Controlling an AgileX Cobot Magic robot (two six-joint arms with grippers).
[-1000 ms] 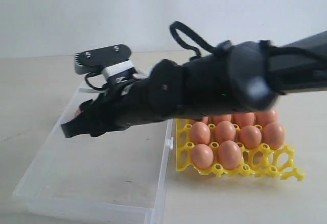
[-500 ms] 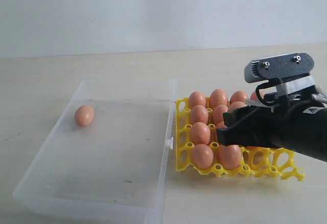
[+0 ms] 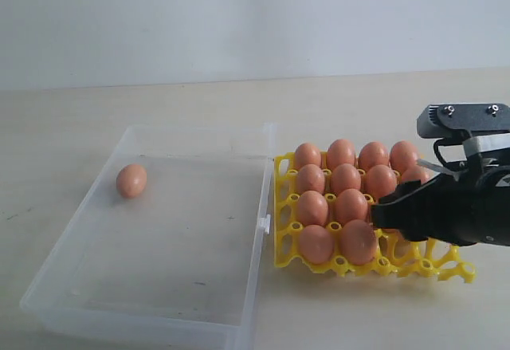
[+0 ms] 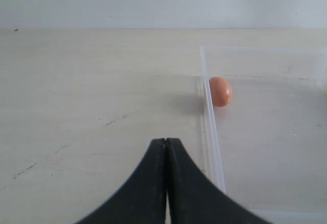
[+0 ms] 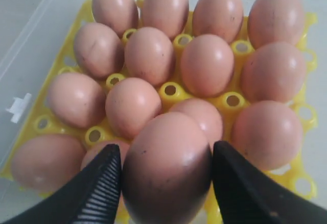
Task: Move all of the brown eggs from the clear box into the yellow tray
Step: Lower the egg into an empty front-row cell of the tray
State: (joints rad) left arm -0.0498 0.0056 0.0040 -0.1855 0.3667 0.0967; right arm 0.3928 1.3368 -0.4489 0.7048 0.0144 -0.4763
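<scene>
Pale wooden bench (image 3: pixel 64 119), plain white wall behind. Clear box (image 3: pixel 159 286) on the left of the exterior view, yellow tray (image 3: pixel 280 206) just beside its right wall. The box's small latch (image 3: pixel 263 224) sits between the two.

Box: one lone egg (image 3: pixel 131 180) left in it, lying on its side just inside the left wall, towards the far end. Same egg shows in the left wrist view (image 4: pixel 220 91), close against the wall.

Tray: tray eggs (image 3: pixel 341 153) fill most of the cups, and the far rows are full. Open cups (image 3: pixel 442 250) only at the near right corner.

Right fingers (image 3: pixel 398 210) are spread wide around a held egg (image 5: pixel 166 168), one pad on each side, pinching it. They hang low over the near right part of the tray. From the exterior view the arm hides the held egg, so I cannot tell whether it touches a cup.

Left fingers (image 4: pixel 153 183) are pressed together with nothing between them, over bare bench just outside the box's left wall. The left arm is out of the exterior shot.
</scene>
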